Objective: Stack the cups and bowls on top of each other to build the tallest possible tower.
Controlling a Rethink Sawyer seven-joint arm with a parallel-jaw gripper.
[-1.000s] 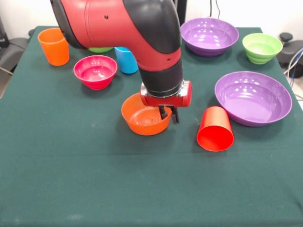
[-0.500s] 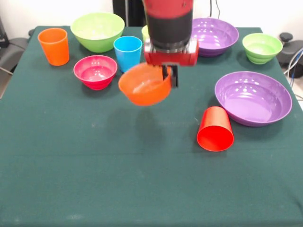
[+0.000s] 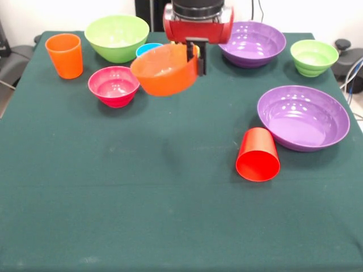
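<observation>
Hanging well clear of the green cloth-covered table (image 3: 113,215) in the front view, the glossy orange plastic bowl (image 3: 163,71) is pinched by its rim in the red-and-black gripper (image 3: 194,56), whose jaws are closed narrowly on the wall; a second ago it sat on the cloth, so the lift is done. Left of and behind the jaws waits the large lime-green plastic bowl (image 3: 117,37), probably the base to carry it to. No overhead view is given.

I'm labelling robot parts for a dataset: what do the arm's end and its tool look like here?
The arm's end is a black cylinder above a glossy red, rounded housing. From it hangs the tool, with slim black fingers. No cables or markings are visible on it.
</observation>
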